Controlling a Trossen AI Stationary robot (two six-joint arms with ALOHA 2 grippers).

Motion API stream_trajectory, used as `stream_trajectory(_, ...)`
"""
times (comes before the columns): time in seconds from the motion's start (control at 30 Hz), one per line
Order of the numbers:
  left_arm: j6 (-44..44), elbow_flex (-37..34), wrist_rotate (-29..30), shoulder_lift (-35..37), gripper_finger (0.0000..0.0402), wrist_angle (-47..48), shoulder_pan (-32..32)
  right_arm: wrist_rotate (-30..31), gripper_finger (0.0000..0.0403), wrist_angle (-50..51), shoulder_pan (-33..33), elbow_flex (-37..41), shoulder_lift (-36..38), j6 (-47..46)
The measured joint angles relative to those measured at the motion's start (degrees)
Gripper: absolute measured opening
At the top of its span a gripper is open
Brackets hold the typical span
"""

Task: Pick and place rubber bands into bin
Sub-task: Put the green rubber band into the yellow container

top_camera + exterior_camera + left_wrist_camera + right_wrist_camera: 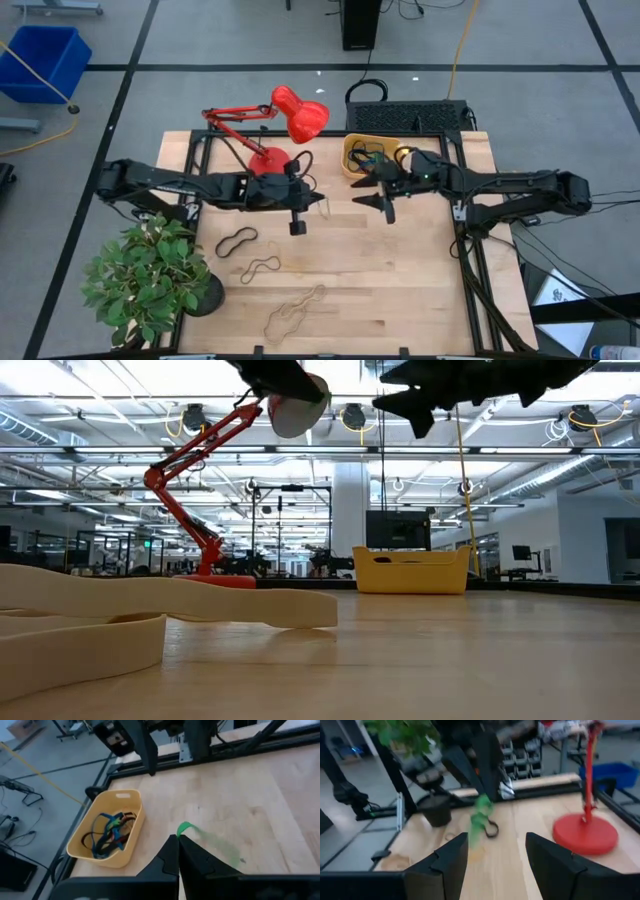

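The left gripper [178, 851], pinched shut on a green band [186, 827], hangs beside the lamp [270, 161]. The right gripper [383, 197] gapes empty near the bin [352, 162], which holds several bands [109, 833]; others [238, 241] lie near the plant [145, 277].

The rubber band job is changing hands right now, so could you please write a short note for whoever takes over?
Left pincer: shut on a green rubber band, held above the table.
Right pincer: open and empty, hanging beside the yellow bin.
Done: several bands already lie in the bin.
Left: drop the green one in, then collect the loose bands on the table, namely a black one, another dark one and tan ones near the front edge.
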State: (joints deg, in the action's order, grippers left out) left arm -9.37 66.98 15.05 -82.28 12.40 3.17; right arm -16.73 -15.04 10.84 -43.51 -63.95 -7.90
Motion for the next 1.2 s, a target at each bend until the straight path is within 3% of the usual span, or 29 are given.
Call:
stream_trajectory(0.43, 0.2, 0.0, 0.0, 0.0, 0.0004, -0.9, -1.3, 0.0, 0.0192, -16.8, -4.3, 0.0, -11.6, 0.0)
stream_trajectory(0.7, 0.2, 0.0, 0.0, 0.0, 0.0005, -1.7, -1.3, 4.7, 0.0192, -20.2, -4.2, 0.0, -15.5, -0.4)
stream_trajectory(1.03, -1.3, 0.0, 0.5, 0.0, 0.0004, -3.1, -1.5, 4.5, 0.019, -25.5, -5.7, 0.0, -18.9, -3.6)
stream_trajectory(1.2, -1.0, 0.0, 0.5, 0.0, 0.0008, -3.1, -2.2, 4.5, 0.0157, -26.4, -6.9, 0.0, -20.3, -3.6)
